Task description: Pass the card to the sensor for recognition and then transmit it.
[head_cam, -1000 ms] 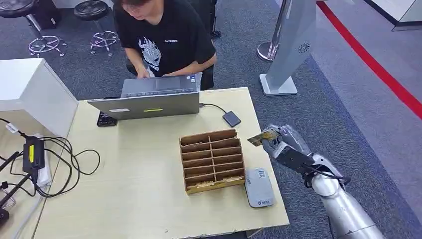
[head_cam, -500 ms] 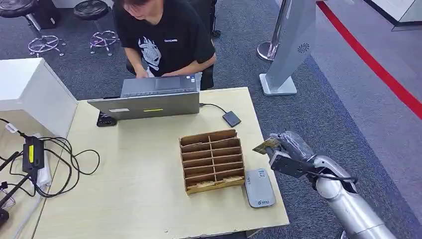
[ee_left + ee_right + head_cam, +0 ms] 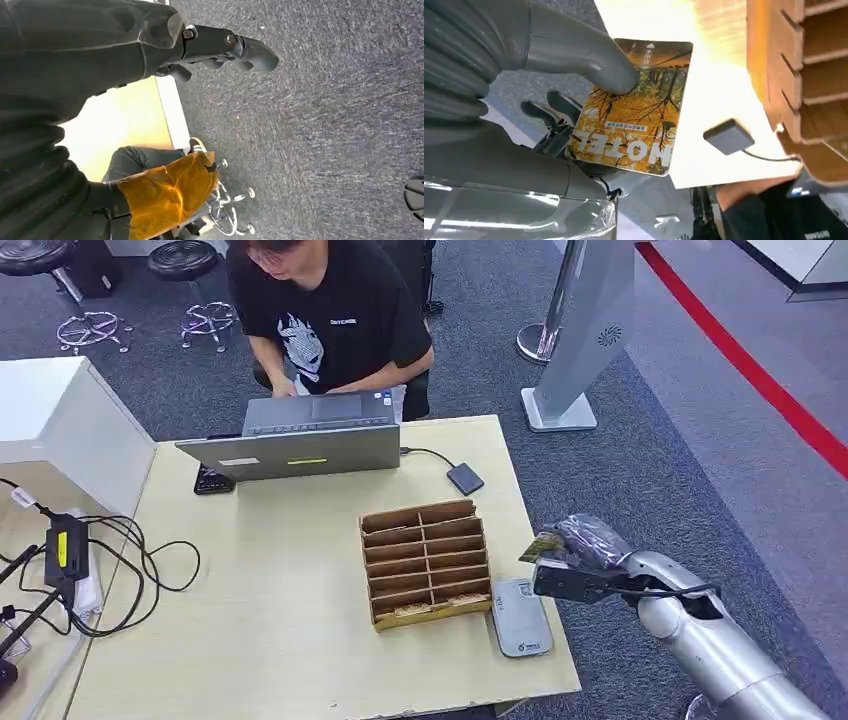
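The card point(image 3: 545, 543), an orange autumn-forest print marked HOTEL, is pinched in my right hand point(image 3: 582, 552) just off the table's right edge. In the right wrist view the thumb point(image 3: 584, 57) presses on the card point(image 3: 636, 107). A grey-white card reader point(image 3: 520, 616) lies flat on the table near the front right corner, a little nearer to me than the card. A small dark pad point(image 3: 465, 479) on a cable lies near the laptop. My left hand point(image 3: 225, 47) hangs over the carpet and holds nothing.
A wooden slotted organizer point(image 3: 426, 561) stands mid-table, just left of the reader. A person in a black T-shirt point(image 3: 330, 320) works at a laptop point(image 3: 300, 440) on the far side. Cables and a power brick point(image 3: 65, 550) lie at the left. A grey kiosk base point(image 3: 560, 410) stands behind.
My right hand has carried the card toward me and lower, from beside the organizer's far right corner to a spot close above the card reader's far end.
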